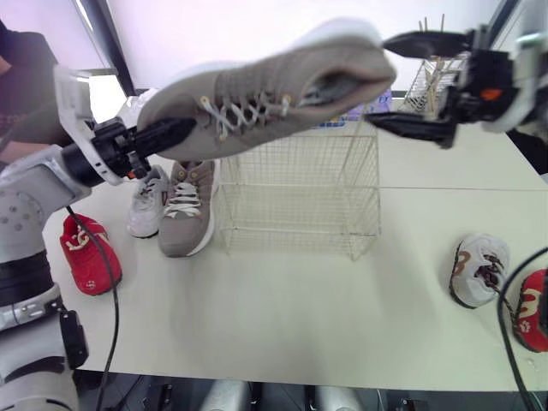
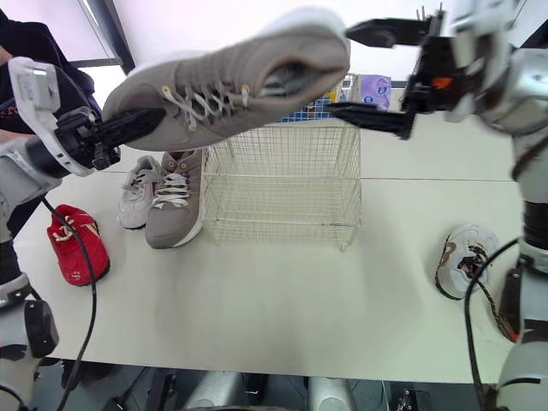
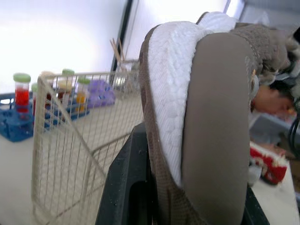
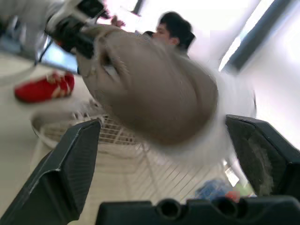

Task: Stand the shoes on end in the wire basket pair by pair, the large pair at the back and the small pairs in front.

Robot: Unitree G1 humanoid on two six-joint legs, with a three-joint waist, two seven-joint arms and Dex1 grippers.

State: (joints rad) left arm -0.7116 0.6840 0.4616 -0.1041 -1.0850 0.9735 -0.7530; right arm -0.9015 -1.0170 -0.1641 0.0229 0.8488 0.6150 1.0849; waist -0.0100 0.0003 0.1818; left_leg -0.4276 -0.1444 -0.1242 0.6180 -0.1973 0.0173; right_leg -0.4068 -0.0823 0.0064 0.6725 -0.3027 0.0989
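I can read no text, brand, number or sign from here. The taupe sneaker (image 1: 257, 98) shows me no legible logo. The red shoe (image 1: 90, 257) on the desk (image 1: 300, 317) carries a white marking (too small to make out). The purple packet (image 2: 374, 88) behind the wire basket (image 1: 295, 193) gives me nothing legible.
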